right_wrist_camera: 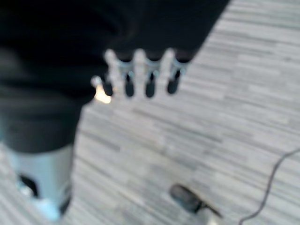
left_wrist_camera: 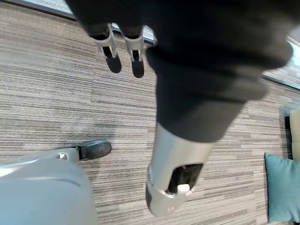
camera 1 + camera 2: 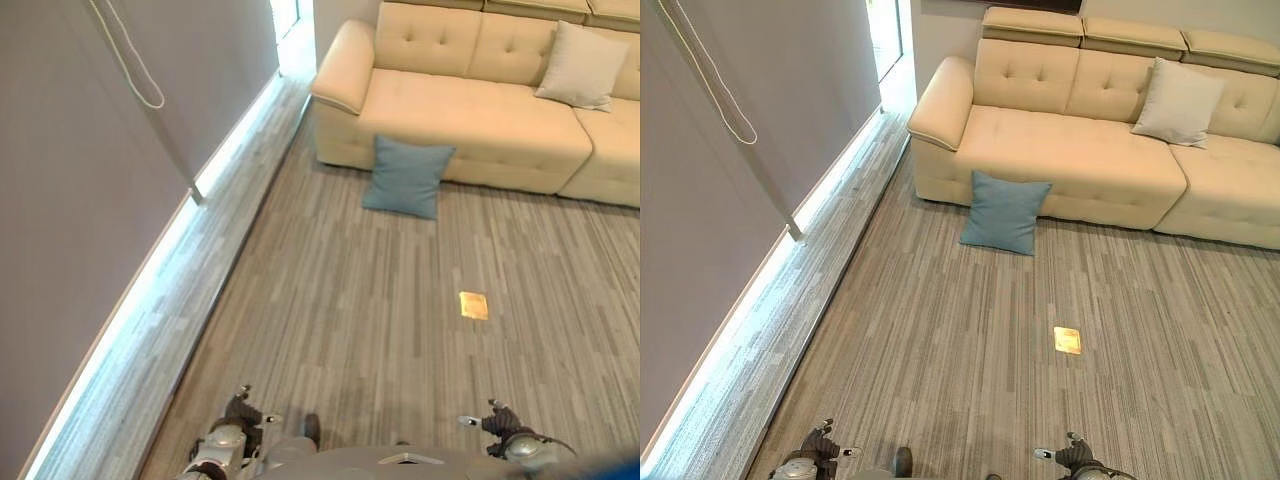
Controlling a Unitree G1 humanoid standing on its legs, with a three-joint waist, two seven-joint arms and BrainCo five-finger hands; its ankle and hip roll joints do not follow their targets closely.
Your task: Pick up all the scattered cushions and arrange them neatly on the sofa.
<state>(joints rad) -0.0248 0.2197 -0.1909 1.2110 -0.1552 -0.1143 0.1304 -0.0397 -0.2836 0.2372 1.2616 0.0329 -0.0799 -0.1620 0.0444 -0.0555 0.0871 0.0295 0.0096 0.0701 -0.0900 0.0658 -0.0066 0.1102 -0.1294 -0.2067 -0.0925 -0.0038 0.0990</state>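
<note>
Head views, read from left to right. At the far left we are seeing the wall with its pull cord (image 3: 710, 95) and the lit strip along the floor's edge. At the near left, our left hand (image 3: 243, 410) is hanging low over the carpet; its wrist view is showing the fingers (image 2: 111, 51) straight and relaxed, holding nothing. Farther off, toward the middle, the blue cushion (image 3: 1004, 213) is standing on the carpet, leaning against the front of the cream sofa (image 3: 1070, 150). This is the scattered piece we are judging to be in hand. A small yellow patch (image 3: 1067, 340) is lying on the carpet between us and the sofa. At the near right, our right hand (image 3: 1072, 455) is likewise hanging free, fingers (image 1: 149, 79) extended and empty. On the far right, a pale cushion (image 3: 1178, 102) is already resting on the sofa seat against the backrest.

We are judging the step to be the approach: the blue cushion is well apart from both hands. The next move is calling for walking forward, then lowering both hands to its sides.
</note>
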